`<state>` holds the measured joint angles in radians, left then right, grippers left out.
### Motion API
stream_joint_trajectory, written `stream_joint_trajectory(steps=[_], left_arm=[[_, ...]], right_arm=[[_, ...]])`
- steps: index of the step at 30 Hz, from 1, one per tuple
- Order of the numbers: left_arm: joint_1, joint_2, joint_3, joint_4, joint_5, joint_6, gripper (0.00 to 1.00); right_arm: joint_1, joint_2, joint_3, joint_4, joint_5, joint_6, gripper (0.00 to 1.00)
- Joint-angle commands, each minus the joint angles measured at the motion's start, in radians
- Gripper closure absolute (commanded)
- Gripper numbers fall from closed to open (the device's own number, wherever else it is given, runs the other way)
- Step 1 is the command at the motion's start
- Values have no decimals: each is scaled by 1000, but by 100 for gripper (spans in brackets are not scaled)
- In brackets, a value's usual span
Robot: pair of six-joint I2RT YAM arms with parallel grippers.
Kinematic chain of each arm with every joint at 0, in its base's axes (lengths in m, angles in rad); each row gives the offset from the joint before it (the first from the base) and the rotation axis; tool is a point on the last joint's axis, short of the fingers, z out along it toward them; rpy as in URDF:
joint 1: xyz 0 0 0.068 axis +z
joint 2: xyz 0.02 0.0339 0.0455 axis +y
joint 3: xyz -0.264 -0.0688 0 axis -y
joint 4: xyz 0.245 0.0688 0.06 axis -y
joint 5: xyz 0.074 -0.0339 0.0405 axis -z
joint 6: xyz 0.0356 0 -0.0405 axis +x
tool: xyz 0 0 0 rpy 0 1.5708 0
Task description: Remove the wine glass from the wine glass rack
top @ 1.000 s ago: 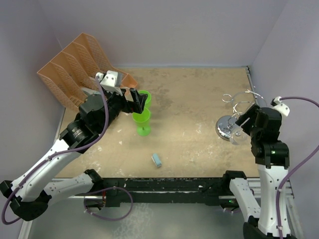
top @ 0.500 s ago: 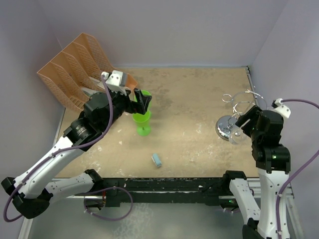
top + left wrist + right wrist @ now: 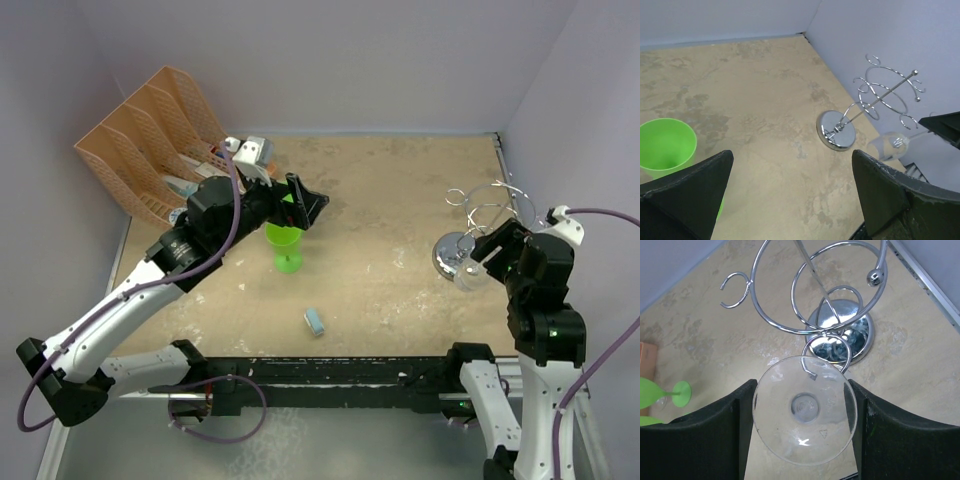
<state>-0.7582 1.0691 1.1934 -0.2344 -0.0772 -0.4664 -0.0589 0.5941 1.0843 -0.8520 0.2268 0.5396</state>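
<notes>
The chrome wine glass rack [image 3: 492,212] stands at the right on its round mirror base, also in the left wrist view [image 3: 879,94] and the right wrist view [image 3: 810,295]. A clear wine glass [image 3: 466,274] sits at the rack's lowest wire hook. Its round foot [image 3: 805,412] fills the gap between my right gripper's fingers [image 3: 725,435]. My right gripper [image 3: 487,255] is shut on it. My left gripper [image 3: 305,205] is open and empty, above a green wine glass [image 3: 287,240] that stands on the table.
An orange file organizer [image 3: 150,140] stands at the back left. A small blue object [image 3: 316,322] lies near the front middle. Purple walls close the back and both sides, the right wall just behind the rack.
My left gripper has swung right. My right gripper has stayed almost in place with the clear glass.
</notes>
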Motion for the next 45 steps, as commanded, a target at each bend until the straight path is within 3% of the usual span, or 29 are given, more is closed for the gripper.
stream_joint_trajectory(steps=[1,20,38,45], left_arm=[[2,12,16,116,82,-107,0],[-172,172,-41,299,85,-212,0],[-175,307,-147,608,174,-437,0],[-132,360,-222,805,265,-603,0]], right_arm=[[2,-20,6,40,-44,-19,75],[2,-37,17,104,-205,-46,84],[2,148,123,283,-467,20,85],[2,206,136,346,-554,83,86]])
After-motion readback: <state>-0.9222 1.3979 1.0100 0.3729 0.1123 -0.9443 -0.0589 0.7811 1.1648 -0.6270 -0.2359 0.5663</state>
